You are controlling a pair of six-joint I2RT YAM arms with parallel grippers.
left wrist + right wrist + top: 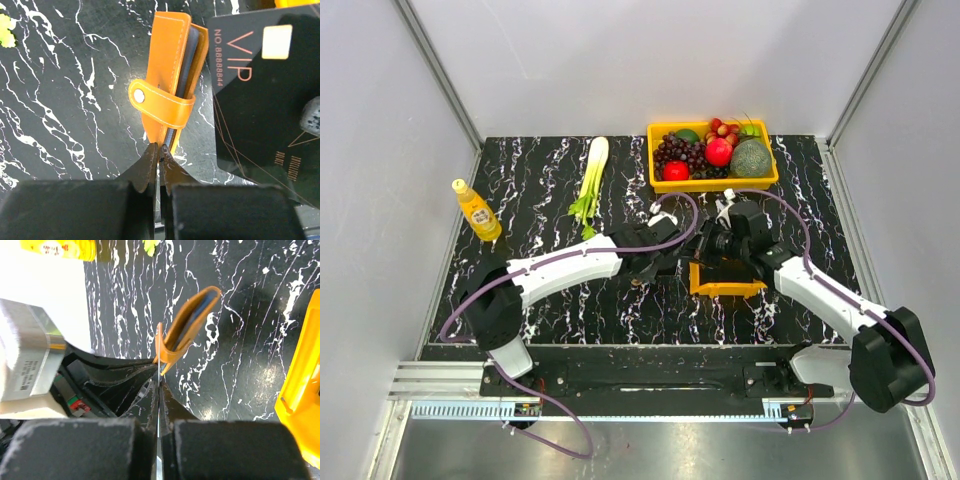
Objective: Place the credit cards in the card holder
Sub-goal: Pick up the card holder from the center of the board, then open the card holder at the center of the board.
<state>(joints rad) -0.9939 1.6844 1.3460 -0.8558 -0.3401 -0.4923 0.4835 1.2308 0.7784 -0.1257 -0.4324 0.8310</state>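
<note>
White walls box in your black, white-veined table (540, 300). At far left stands a yellow bottle (477, 210), and right of it a pale green leafy stalk (592, 180) lies towards the far edge.

Near the middle, your left gripper (159, 150) has its jaws pressed together on the near end of the card holder (170, 65). You see the orange holder edge-on, folded, with a grey-blue lining showing in the gap. Its strap (160, 102) wraps across it, the snap facing left. You cannot tell whether the holder touches the table.

Just right of the holder hangs the credit card (260, 115). It is black with "VIP" and a number in copper lettering, and a pale chip patch sits near its far edge. Your right gripper (158, 385) is clamped on this card, which shows in the right wrist view only as a thin bright line between the fingers. That edge runs up to the holder's near corner, beside the left gripper's fingertips.

Right of the grippers sits a small orange tray (725, 291). Beyond it, at the far edge, is a yellow basket (713, 184) of fruit.
</note>
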